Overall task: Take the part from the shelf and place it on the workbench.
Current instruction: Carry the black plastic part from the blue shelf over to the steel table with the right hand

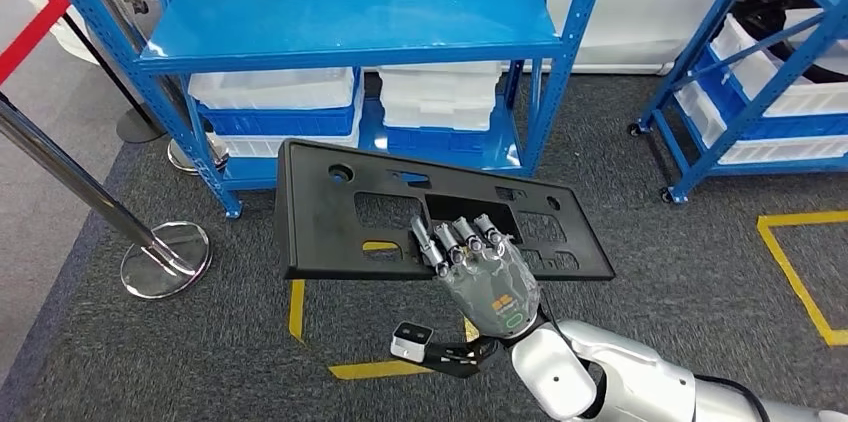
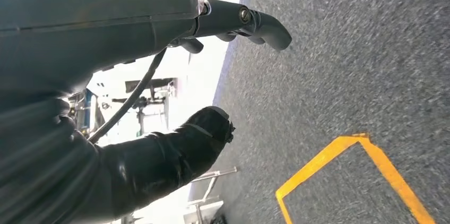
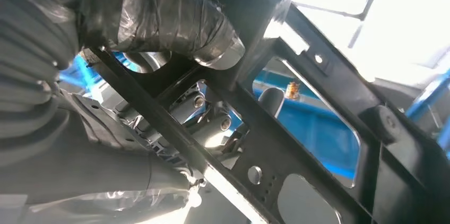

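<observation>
white and blue bins (image 1: 275, 102) sit stacked on the lower level of the blue shelf (image 1: 350, 22), beneath its bare top board; what they hold cannot be told. the part (image 1: 330, 207) is a flat black plastic panel, long and rectangular, with several rectangular cutouts and round holes. it is off the shelf, held tilted above the grey carpet (image 1: 200, 342) in front of it. the right hand (image 1: 480, 267) grips its near edge, fingers (image 1: 455, 237) over the top. the left hand (image 2: 201, 75) hangs above the carpet, fingers apart, holding nothing.
</observation>
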